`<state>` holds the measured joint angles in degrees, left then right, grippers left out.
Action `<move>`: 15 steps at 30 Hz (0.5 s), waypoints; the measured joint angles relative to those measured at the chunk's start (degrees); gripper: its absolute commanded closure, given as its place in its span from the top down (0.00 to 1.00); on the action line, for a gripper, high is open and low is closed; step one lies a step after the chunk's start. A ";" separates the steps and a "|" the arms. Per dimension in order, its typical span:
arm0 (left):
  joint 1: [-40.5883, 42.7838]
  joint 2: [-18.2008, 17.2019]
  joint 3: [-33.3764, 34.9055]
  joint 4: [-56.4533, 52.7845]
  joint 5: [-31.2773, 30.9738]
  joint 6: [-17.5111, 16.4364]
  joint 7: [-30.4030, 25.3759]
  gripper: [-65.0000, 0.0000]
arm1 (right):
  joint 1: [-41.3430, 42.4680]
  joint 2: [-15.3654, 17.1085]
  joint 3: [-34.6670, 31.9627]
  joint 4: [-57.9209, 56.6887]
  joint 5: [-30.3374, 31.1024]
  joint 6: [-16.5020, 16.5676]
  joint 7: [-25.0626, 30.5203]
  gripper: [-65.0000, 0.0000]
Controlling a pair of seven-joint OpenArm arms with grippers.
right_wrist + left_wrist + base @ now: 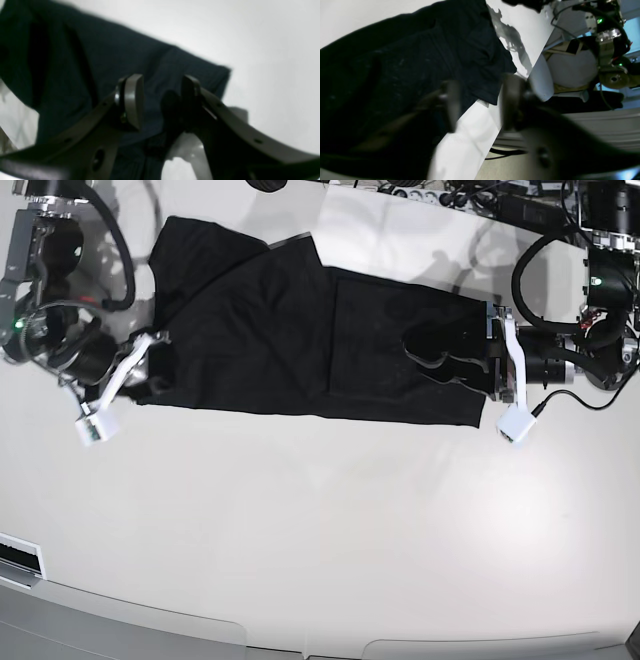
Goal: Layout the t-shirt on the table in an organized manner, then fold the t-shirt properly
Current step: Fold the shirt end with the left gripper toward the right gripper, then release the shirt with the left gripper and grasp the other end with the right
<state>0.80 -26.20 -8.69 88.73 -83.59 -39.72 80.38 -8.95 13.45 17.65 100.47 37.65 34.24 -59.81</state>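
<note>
Counter (330, 510): glossy white, carrying everything | Shirt (300, 340): lay partly folded along far side | Left jaws (477, 107): parted, empty, straddling shirt's edge | Right jaws (160, 100): parted over cloth, nothing pinched | Risk: snagged cloth could drag the fold askew.

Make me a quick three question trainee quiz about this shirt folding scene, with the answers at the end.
1. True or false: the large black soft-fabric t-shirt hangs off the glossy white table.
2. Which gripper is at the shirt's edge on the base view's right? A) left gripper B) right gripper
3. Fill in: the jaws of both grippers stand ____.

Key: 1 false, it lies on the table. 2 A. 3 apart, with nothing seen gripped.
</note>
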 measured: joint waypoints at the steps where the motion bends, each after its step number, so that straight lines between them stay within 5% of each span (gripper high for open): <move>1: -0.02 0.02 -0.07 0.00 0.02 -0.02 -0.02 0.01 | -0.09 0.00 1.60 1.22 0.74 -0.74 -1.09 0.42; 5: -0.59 -1.62 -1.31 0.00 5.70 0.02 -3.30 0.00 | -3.08 0.00 9.68 3.58 1.22 -5.42 -1.03 0.42; 7: -0.63 -3.39 -2.67 0.00 8.52 0.04 -7.13 0.00 | -6.19 -0.31 12.87 3.48 0.37 -6.84 -0.61 0.51; 10: -0.68 -5.27 -4.15 0.00 11.30 0.04 -10.08 0.00 | -10.78 -1.92 16.28 3.41 0.31 -6.67 -0.50 0.64; 15: -0.63 -7.58 -4.57 0.00 12.81 0.02 -10.03 0.00 | -13.42 -5.11 19.63 0.63 1.20 -5.16 4.22 0.65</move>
<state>0.16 -33.78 -13.26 88.73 -70.78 -39.70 70.35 -22.37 8.34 37.28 101.10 38.85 29.08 -55.59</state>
